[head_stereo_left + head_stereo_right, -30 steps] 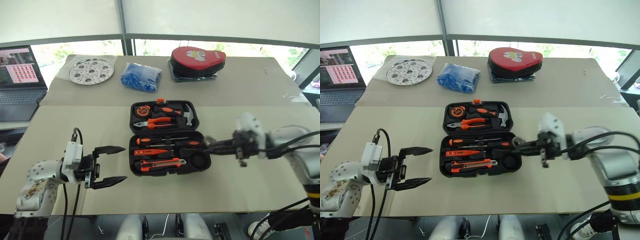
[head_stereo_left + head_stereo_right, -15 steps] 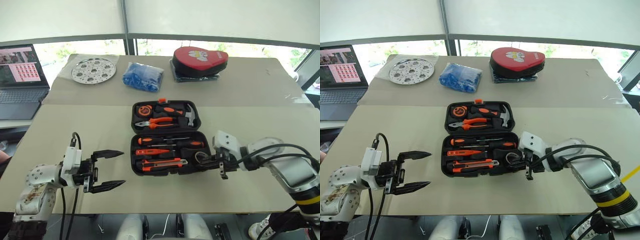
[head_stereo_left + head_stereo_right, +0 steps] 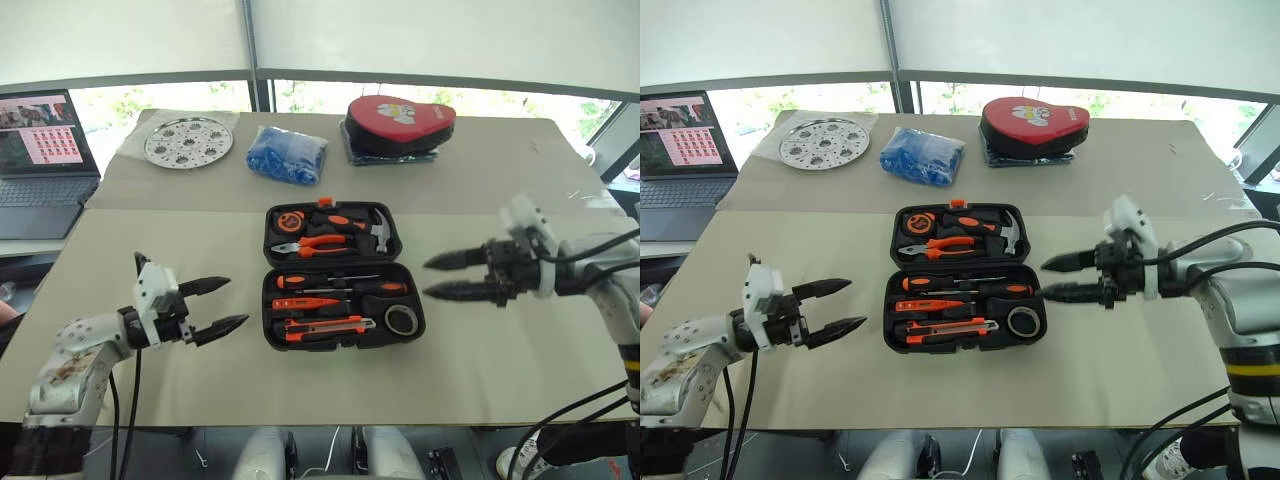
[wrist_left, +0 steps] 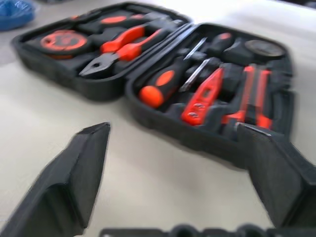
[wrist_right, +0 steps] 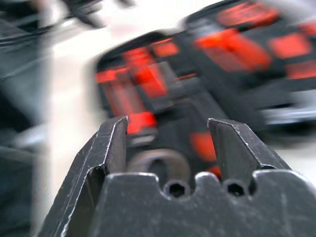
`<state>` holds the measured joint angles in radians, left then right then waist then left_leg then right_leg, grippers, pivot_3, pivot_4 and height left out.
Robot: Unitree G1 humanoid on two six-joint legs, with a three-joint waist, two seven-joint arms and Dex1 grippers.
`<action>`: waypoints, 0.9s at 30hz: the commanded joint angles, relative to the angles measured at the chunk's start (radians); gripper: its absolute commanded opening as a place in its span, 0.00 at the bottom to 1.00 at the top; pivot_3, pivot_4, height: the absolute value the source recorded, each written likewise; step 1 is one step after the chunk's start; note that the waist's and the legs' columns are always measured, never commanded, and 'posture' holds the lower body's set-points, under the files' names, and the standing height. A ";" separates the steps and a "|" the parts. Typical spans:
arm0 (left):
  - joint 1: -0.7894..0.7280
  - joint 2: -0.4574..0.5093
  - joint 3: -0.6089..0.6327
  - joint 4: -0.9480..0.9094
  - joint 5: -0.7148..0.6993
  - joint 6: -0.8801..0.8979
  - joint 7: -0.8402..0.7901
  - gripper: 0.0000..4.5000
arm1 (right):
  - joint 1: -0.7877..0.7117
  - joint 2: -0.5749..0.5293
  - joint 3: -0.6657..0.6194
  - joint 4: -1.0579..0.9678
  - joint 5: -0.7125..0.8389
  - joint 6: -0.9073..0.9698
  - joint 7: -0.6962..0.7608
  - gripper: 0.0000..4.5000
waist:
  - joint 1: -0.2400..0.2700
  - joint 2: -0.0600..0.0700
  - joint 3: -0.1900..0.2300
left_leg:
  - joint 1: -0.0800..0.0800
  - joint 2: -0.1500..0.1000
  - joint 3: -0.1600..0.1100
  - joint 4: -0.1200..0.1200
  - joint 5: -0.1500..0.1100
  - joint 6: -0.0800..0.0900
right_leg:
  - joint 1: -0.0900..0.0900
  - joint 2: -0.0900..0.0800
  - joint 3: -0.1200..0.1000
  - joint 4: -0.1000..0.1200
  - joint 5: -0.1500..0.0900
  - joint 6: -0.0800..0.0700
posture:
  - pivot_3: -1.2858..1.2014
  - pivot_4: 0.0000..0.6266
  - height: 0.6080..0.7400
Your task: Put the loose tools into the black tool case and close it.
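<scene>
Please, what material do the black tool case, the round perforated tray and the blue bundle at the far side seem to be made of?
The black tool case: probably moulded plastic, matt black, with shaped slots and rounded corners. The round perforated tray: likely metal, silvery and shiny, with punched holes. The blue bundle: unclear, perhaps soft plastic or cloth items in a clear bag, judging by its crumpled, slightly glossy look.

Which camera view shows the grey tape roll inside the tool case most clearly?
The right eye view: the tape roll lies sharp and whole in the near right corner of the open tool case, nothing covering it. The left eye view shows it equally whole. The left wrist view shows it small at the case's far corner; the right wrist view shows it blurred.
</scene>
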<state>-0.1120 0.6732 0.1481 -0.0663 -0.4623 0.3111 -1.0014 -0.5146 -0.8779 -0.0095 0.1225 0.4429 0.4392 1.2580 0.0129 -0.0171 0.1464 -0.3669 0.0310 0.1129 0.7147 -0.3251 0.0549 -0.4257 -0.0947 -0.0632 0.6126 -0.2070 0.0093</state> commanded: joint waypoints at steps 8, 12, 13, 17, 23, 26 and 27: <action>-0.261 -0.154 -0.164 0.148 0.225 0.082 0.303 0.03 | -0.129 0.227 0.112 0.446 -0.333 -0.559 -0.202 0.00 | -0.016 0.000 0.000 | -0.002 0.000 0.002 -0.001 0.003 -0.005 | -0.002 0.003 -0.001 0.003 0.001 0.001 | 0.52 0.24 1.00; -0.279 -0.177 -0.218 0.133 0.217 0.103 0.242 0.01 | -0.137 0.260 0.146 0.471 -0.346 -0.555 -0.142 0.00 | -0.017 0.000 0.000 | -0.002 0.000 0.003 -0.001 0.004 -0.006 | -0.001 0.003 -0.003 0.003 0.000 0.001 | 0.52 0.24 1.00; -0.281 -0.180 -0.228 0.127 0.218 0.108 0.233 0.01 | -0.133 0.263 0.149 0.461 -0.342 -0.552 -0.128 0.00 | -0.014 0.000 0.000 | -0.002 0.000 0.004 -0.001 0.004 -0.006 | -0.001 0.003 -0.004 0.002 0.000 0.001 | 0.52 0.24 1.00; -0.283 -0.200 -0.241 0.116 0.209 0.084 0.202 0.01 | -0.082 0.243 0.141 0.357 -0.308 -0.481 -0.083 0.00 | -0.009 0.000 0.000 | -0.002 0.001 0.003 -0.001 0.004 -0.006 | 0.000 0.002 -0.004 0.002 0.000 0.001 | 0.52 0.24 1.00; -0.242 -0.184 -0.249 0.051 0.198 0.131 0.167 0.01 | 0.057 0.189 0.108 0.119 -0.271 -0.333 -0.085 0.00 | -0.001 0.000 0.000 | -0.003 0.001 0.001 -0.001 0.004 -0.006 | 0.000 0.002 -0.005 0.002 0.000 0.002 | 0.52 0.24 1.00; -0.214 -0.171 -0.211 0.023 0.179 0.172 0.180 0.01 | 0.115 0.172 0.077 0.045 -0.254 -0.280 -0.114 0.00 | -0.002 0.000 0.000 | -0.003 0.001 0.000 -0.001 0.004 -0.006 | 0.000 0.002 -0.005 0.001 0.000 0.002 | 0.52 0.24 1.00; -0.207 -0.170 -0.191 0.017 0.180 0.180 0.199 0.01 | 0.132 0.169 0.064 0.023 -0.249 -0.270 -0.122 0.00 | -0.002 0.000 0.000 | -0.003 0.001 0.000 -0.001 0.004 -0.006 | 0.000 0.002 -0.005 0.002 0.000 0.002 | 0.52 0.24 1.00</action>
<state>-0.3199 0.5093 -0.0681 0.0050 -0.2511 0.4730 -0.8184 -0.3975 -0.7055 0.0727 0.2294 0.1496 0.1482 1.1360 0.0108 -0.0167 0.1466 -0.3690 0.0319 0.1122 0.7138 -0.3213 0.0489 -0.4255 -0.0928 -0.0676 0.6141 -0.2074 0.0113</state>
